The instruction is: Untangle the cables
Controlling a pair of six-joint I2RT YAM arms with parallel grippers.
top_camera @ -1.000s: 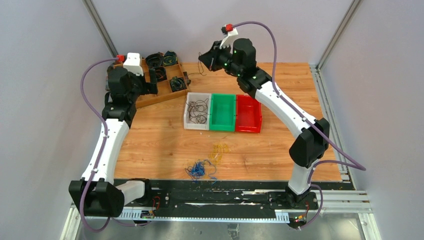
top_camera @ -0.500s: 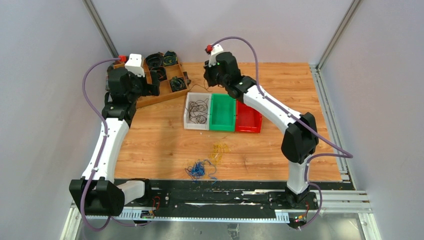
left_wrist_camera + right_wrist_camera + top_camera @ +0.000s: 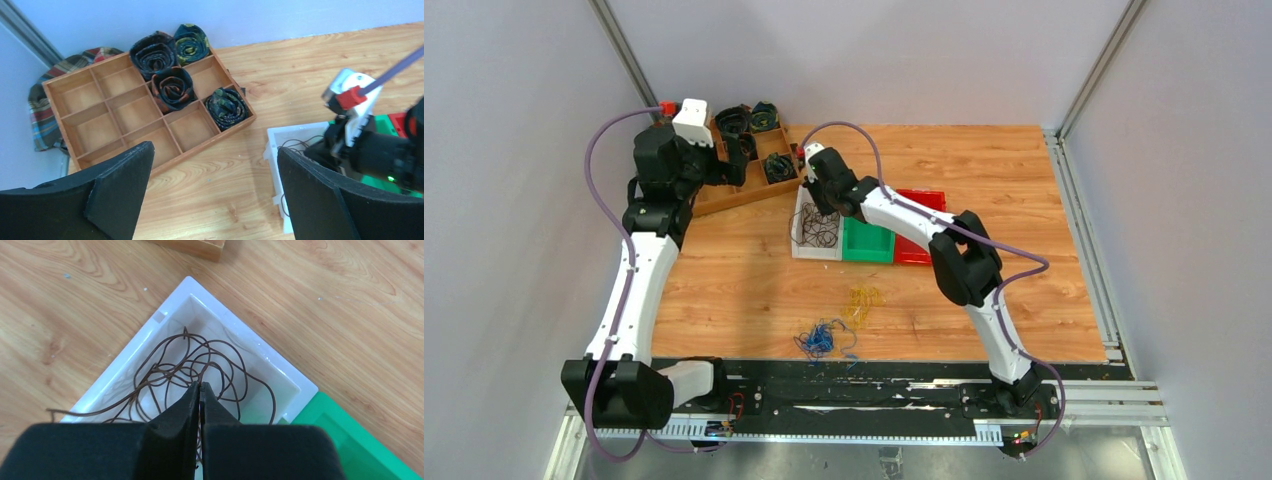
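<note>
Dark thin cables (image 3: 820, 225) lie looped in the white bin (image 3: 796, 246). My right gripper (image 3: 818, 208) hangs over that bin; in the right wrist view its jaws (image 3: 200, 385) are pressed together with a strand of the black cables (image 3: 165, 370) running up into the tips. A yellow-orange bunch (image 3: 862, 300) and a blue tangle (image 3: 822, 338) rest on the table near the front. My left gripper (image 3: 732, 162) hovers by the wooden tray, fingers wide apart (image 3: 215, 148) with only bare table between them.
A green bin (image 3: 869, 246) and a red bin (image 3: 921, 250) adjoin the white bin (image 3: 252, 335). The wooden divided tray (image 3: 100, 110) with dark coiled bundles sits at the back left, a plaid cloth (image 3: 40, 115) behind it. Grey walls enclose the table.
My right arm swung from high at the back down and to the left, bringing the trailing black strand over the white bin. The left arm shifted only slightly.
</note>
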